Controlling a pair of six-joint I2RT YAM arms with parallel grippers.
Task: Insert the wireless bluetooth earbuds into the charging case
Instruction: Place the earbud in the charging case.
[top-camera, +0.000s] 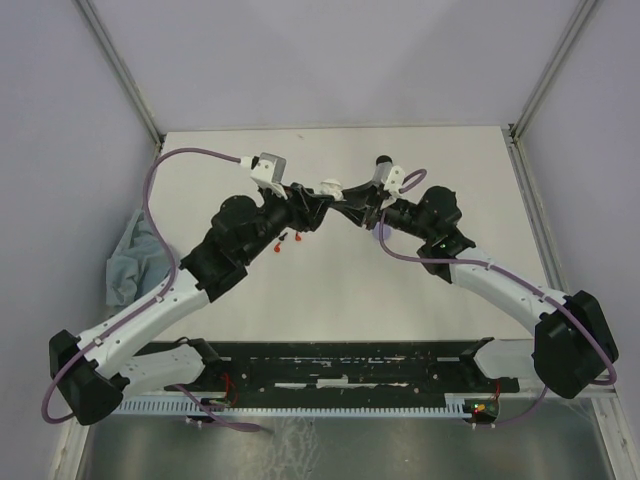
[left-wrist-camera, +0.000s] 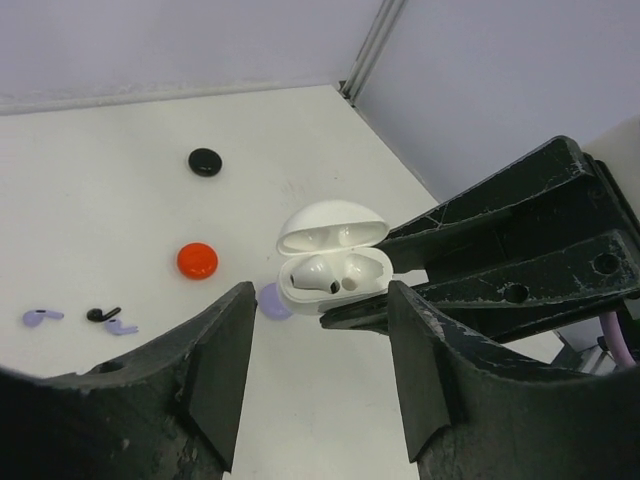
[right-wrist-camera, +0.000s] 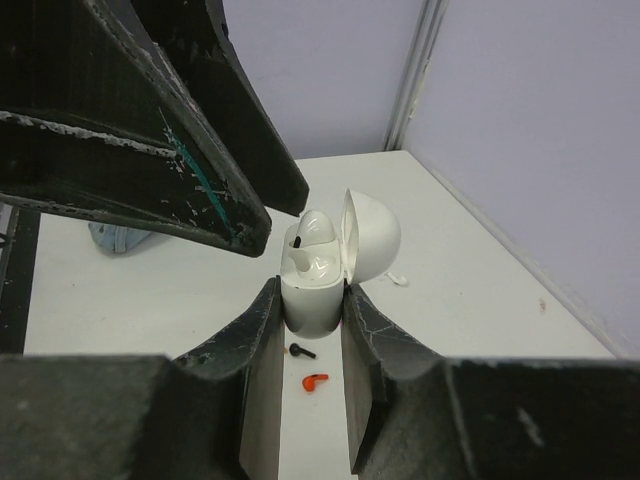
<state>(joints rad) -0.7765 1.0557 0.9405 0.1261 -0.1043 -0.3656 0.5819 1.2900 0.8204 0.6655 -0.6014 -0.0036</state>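
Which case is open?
The white case, lid up, held in the right gripper; the black case, red case and lavender case lie shut.

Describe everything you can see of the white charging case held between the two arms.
The glossy white plastic clamshell charging case is open, its domed lid hinged back. The right gripper clamps its rounded base between both fingers, holding it above the white table. A white earbud with a dark tip sits in one well. The open left gripper is close by, not touching.

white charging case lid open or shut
Open. The glossy white plastic charging case has its domed lid tilted back off the base, and a white earbud sits inside.
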